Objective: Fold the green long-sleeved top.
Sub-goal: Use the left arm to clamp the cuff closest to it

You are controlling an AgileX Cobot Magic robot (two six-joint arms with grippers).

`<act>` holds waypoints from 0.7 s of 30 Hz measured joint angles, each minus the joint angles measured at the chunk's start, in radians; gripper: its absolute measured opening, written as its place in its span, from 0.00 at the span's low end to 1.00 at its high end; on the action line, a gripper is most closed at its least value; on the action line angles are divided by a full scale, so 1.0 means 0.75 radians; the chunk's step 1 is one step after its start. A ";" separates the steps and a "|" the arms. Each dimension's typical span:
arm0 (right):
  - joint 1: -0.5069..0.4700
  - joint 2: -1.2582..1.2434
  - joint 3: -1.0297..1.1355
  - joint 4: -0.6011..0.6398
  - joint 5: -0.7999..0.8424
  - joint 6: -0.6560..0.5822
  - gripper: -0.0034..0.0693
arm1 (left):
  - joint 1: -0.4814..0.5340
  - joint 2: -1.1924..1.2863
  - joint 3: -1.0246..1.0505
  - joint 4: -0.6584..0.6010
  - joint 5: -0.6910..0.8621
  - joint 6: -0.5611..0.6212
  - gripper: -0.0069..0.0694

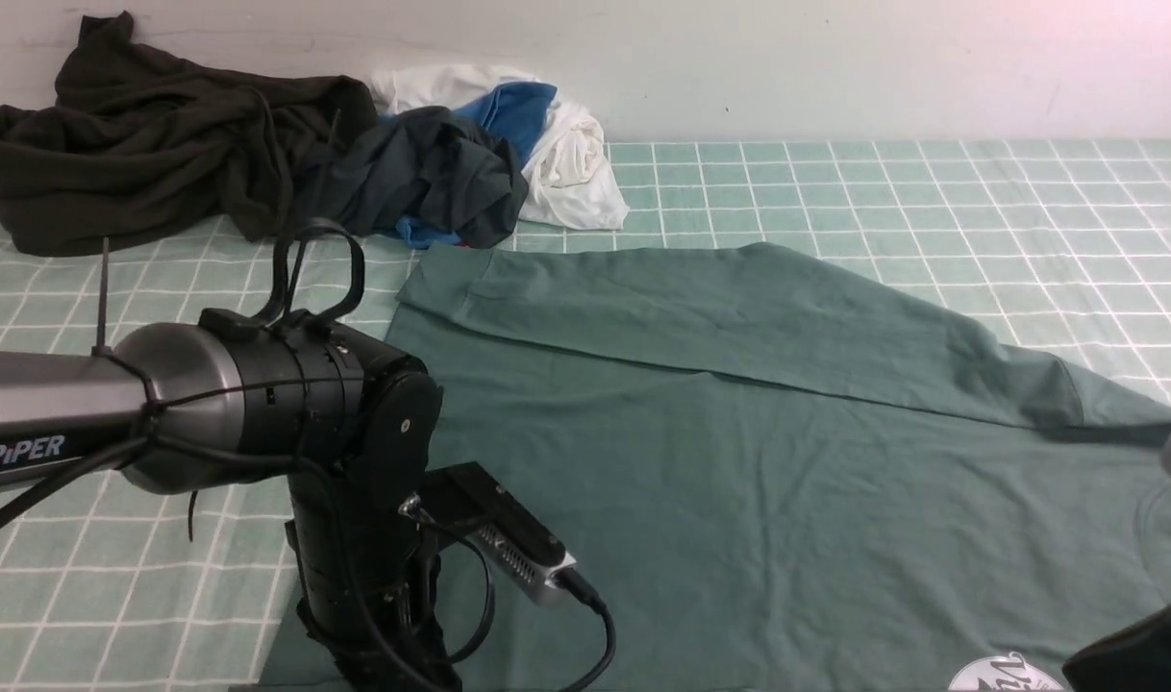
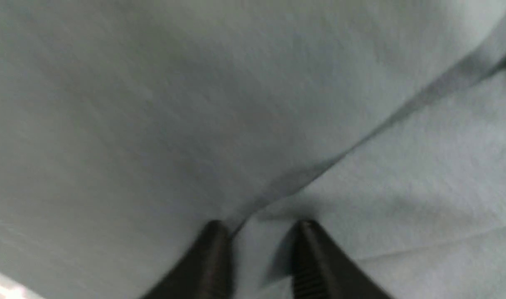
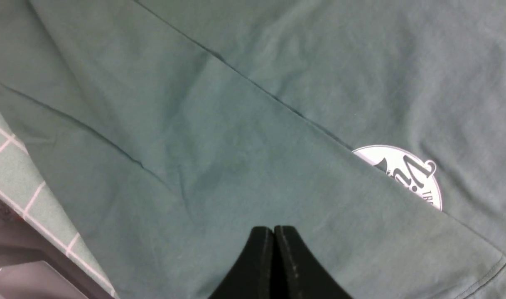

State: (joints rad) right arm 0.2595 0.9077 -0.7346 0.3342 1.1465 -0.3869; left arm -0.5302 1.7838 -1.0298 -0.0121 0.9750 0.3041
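- The green long-sleeved top [image 1: 739, 461] lies flat on the checked sheet [image 1: 932, 192]. One sleeve [image 1: 739, 317] is folded across its far edge.
- Only the front view shows the heap beyond the top's far-left corner. It holds one olive-black garment [image 1: 143, 163], one navy garment [image 1: 432, 173], white cloth [image 1: 571, 159] and a blue piece [image 1: 513, 106]. Whether the white and blue belong together cannot be told.
- In that view the left arm [image 1: 259, 404] bends down over the top's near-left part and its gripper shows at the picture's bottom edge.
- The left wrist and front views show the left gripper [image 2: 261, 226]. Its fingers are spread, low over the top's cloth. A fold edge [image 2: 361, 143] runs in towards the gap.
- The right wrist and front views show the right gripper [image 3: 273, 228]. Its fingers are pressed together with nothing seen between them, over a second sleeve [image 3: 278, 166] that covers part of the white logo [image 3: 406, 174].
- The front view cuts that logo off at the picture's bottom edge.
- Counted: one green top, two sleeves, one logo, two grippers.
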 joint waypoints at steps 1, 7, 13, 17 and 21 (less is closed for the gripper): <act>0.000 0.000 0.000 -0.002 -0.005 0.000 0.03 | 0.000 -0.003 -0.030 0.006 0.013 0.000 0.20; 0.000 0.000 0.000 -0.045 -0.076 0.005 0.03 | 0.000 -0.010 -0.334 0.044 0.151 0.002 0.09; 0.000 0.000 0.000 -0.101 -0.134 0.050 0.03 | 0.000 0.005 -0.630 0.057 0.291 0.011 0.09; 0.000 0.000 0.000 -0.104 -0.136 0.053 0.03 | 0.002 0.006 -0.550 0.055 0.303 0.014 0.09; 0.000 0.000 0.000 -0.105 -0.131 0.057 0.03 | 0.002 0.005 -0.322 0.052 0.304 0.065 0.14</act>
State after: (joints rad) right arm 0.2595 0.9077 -0.7346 0.2554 1.0480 -0.3444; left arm -0.5291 1.7878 -1.2714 0.0271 1.2032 0.3526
